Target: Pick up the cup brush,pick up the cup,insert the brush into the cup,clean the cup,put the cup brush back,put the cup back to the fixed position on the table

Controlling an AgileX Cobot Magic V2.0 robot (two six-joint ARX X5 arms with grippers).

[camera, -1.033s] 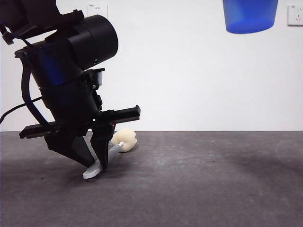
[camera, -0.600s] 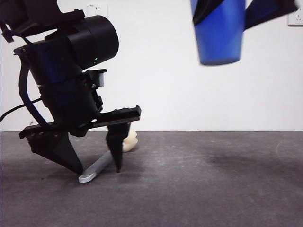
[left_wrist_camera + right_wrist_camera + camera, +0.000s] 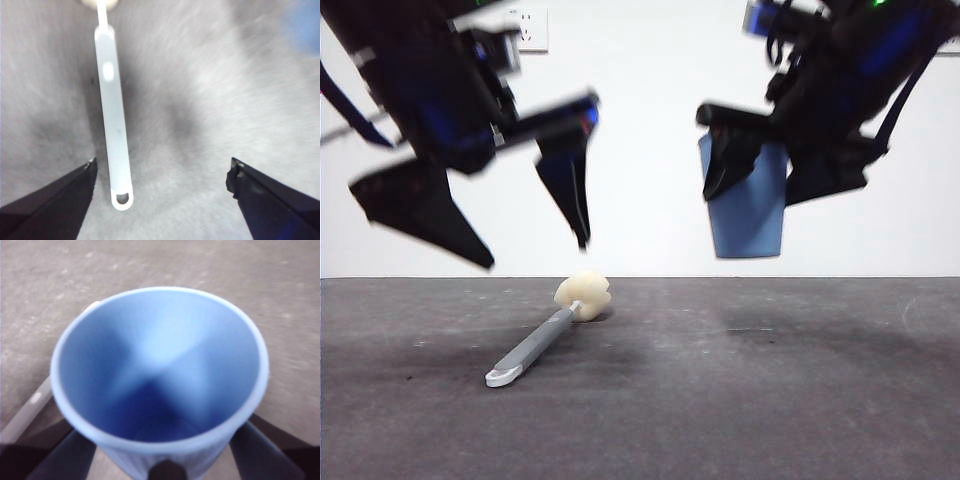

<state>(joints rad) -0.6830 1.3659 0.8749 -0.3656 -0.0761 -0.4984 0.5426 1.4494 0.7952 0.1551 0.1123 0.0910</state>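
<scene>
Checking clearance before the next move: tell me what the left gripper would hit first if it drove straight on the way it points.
Probably the bare table. The left gripper, jaws open, points down at it; the cup brush lies just inside one jaw, so depth is uncertain.

Blue cup (image 3: 748,212), grey-handled cream brush (image 3: 542,335)

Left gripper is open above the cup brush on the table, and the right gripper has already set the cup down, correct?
Not quite. The right gripper holds the cup in the air, as the front view shows. The left gripper is open above the cup brush lying on the table.
</scene>
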